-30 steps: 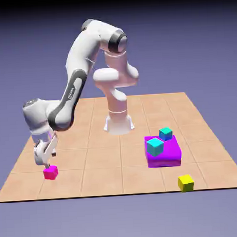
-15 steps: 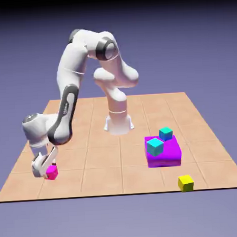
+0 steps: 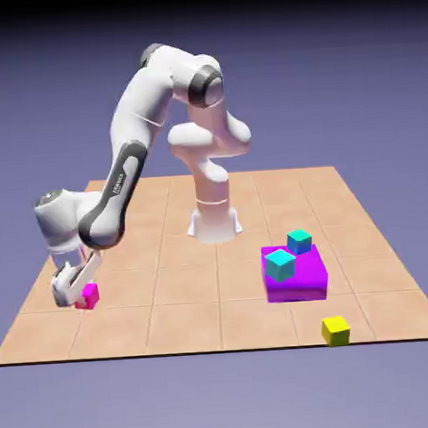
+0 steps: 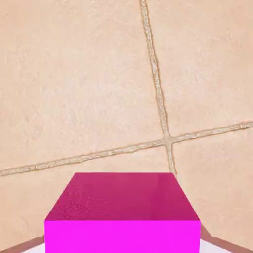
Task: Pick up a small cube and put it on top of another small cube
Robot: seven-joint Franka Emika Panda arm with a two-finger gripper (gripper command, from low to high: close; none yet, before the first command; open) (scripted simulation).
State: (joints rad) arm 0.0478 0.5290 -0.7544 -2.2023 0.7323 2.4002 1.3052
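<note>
The small magenta-pink cube (image 3: 90,296) is at the exterior view's left, caught between the fingers of my gripper (image 3: 79,299), which is shut on it. It appears to hang just above the tan tiles. In the hand view the cube (image 4: 123,210) fills the bottom middle, large and square-on, and it hides most of the fingertips; only pale slivers show at the bottom corners. A small yellow cube (image 3: 335,330) lies alone near the table's front edge at the exterior view's right, far from the gripper.
A large flat purple block (image 3: 302,282) sits right of centre with two teal cubes (image 3: 279,264) (image 3: 299,241) on it. The robot's base (image 3: 214,222) stands at the table's far middle. Tile seams cross the floor under the hand.
The gripper dropped over the magenta cube and closed on it. The hand and cube have since shifted slightly up and toward the exterior view's left.
</note>
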